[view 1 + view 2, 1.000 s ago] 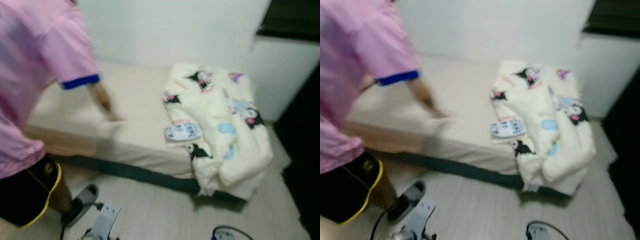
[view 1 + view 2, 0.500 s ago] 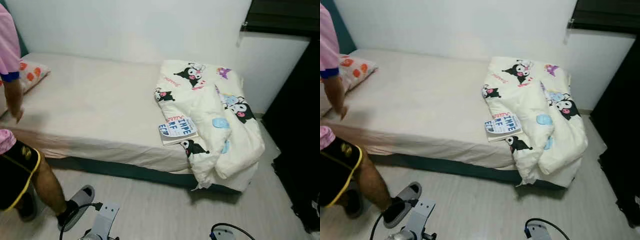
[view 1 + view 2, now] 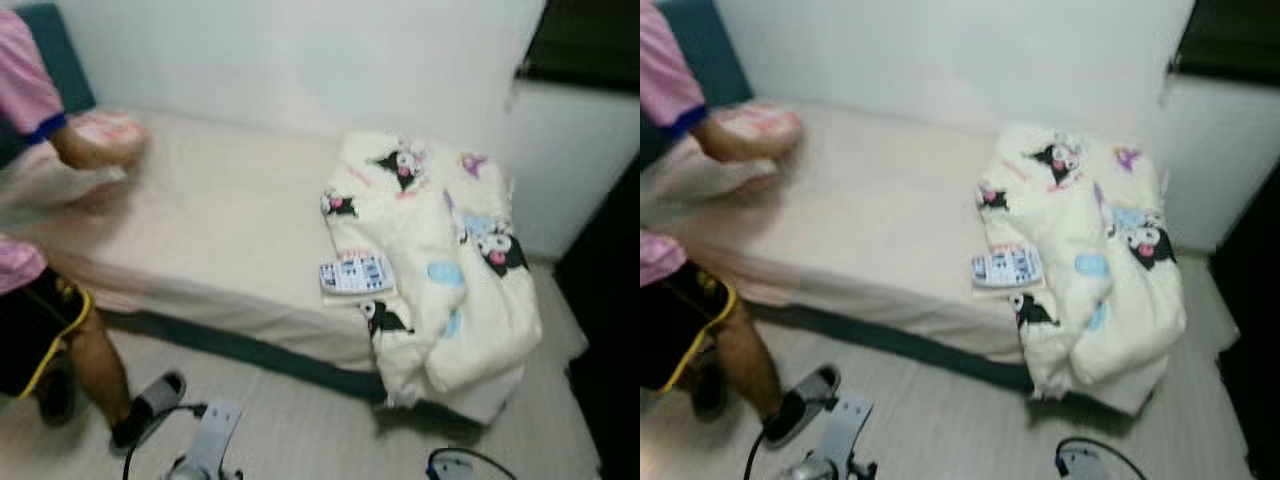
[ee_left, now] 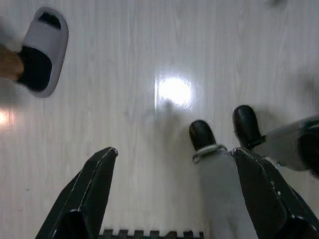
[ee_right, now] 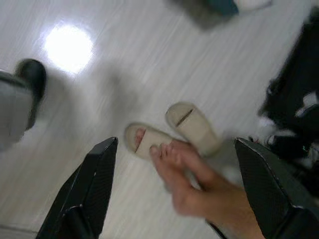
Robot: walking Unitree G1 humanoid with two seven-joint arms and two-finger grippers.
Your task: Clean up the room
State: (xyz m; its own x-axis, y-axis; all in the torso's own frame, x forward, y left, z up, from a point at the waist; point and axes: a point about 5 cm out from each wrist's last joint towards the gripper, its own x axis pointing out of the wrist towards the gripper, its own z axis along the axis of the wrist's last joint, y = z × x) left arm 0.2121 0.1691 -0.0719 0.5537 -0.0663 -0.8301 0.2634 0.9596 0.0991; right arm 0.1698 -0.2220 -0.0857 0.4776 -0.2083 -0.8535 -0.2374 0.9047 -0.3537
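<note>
A bed (image 3: 220, 235) with a cream sheet stands before me. A crumpled cartoon-print quilt (image 3: 450, 250) lies heaped on its right end. Beside the quilt, near the bed's front edge, lies a book (image 3: 355, 273). A patterned pillow (image 3: 105, 128) sits at the bed's far left. My left gripper (image 4: 174, 153) hangs open over bare floor. My right gripper (image 5: 175, 144) hangs open above a pair of beige slippers (image 5: 192, 124). Neither holds anything.
A person (image 3: 30, 200) in a pink shirt and black shorts stands at the left, arm over the pillow, one foot in a grey slipper (image 4: 42, 50). A person's bare foot (image 5: 194, 184) is beside the beige slippers. Dark furniture (image 3: 610, 300) lines the right.
The person has moved left, from leaning over the middle of the bed to reaching over the pillow. The head views have shifted and blurred. Quilt and book lie as before.
</note>
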